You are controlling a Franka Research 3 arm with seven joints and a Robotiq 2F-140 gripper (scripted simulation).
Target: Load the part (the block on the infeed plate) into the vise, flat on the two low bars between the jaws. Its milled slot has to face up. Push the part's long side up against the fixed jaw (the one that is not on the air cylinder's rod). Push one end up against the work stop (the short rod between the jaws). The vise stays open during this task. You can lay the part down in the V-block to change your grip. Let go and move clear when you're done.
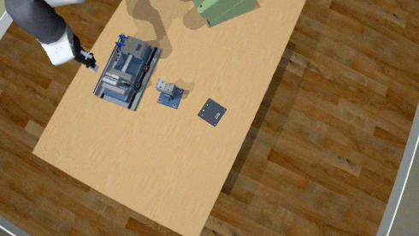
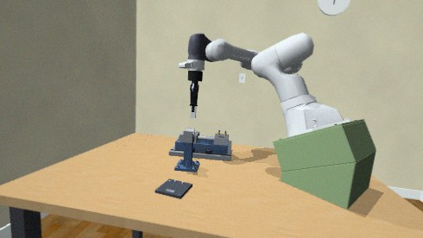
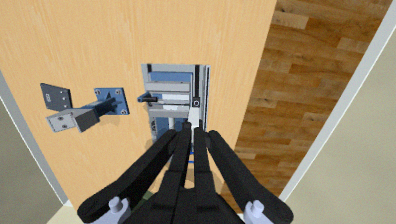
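Note:
The part (image 1: 109, 81) (image 3: 175, 97), a pale block, is held in my gripper, above the open vise (image 1: 133, 103) (image 2: 200, 154) (image 3: 175, 67). A dark lengthwise line shows between the jaws; what it is is not clear. How near the part is to the fixed jaw (image 1: 114, 88) (image 3: 169, 87) is not clear; it is well above the moving jaw (image 1: 120, 74) (image 3: 166, 113) on the cylinder's rod. How near it is to the work stop (image 3: 149, 99) is not clear. Whether the bars are in view is not clear either. My gripper (image 1: 94, 68) (image 2: 192, 115) (image 3: 194, 114) is closed on the part, well above the vise.
The V-block (image 1: 166, 87) (image 2: 188, 137) (image 3: 75, 120) stands on a blue post beside the vise and holds nothing visible. The dark infeed plate (image 1: 212, 112) (image 2: 173, 189) (image 3: 56, 97) beyond it is bare. The air cylinder (image 1: 136, 47) (image 2: 221, 139) has upright blue fittings.

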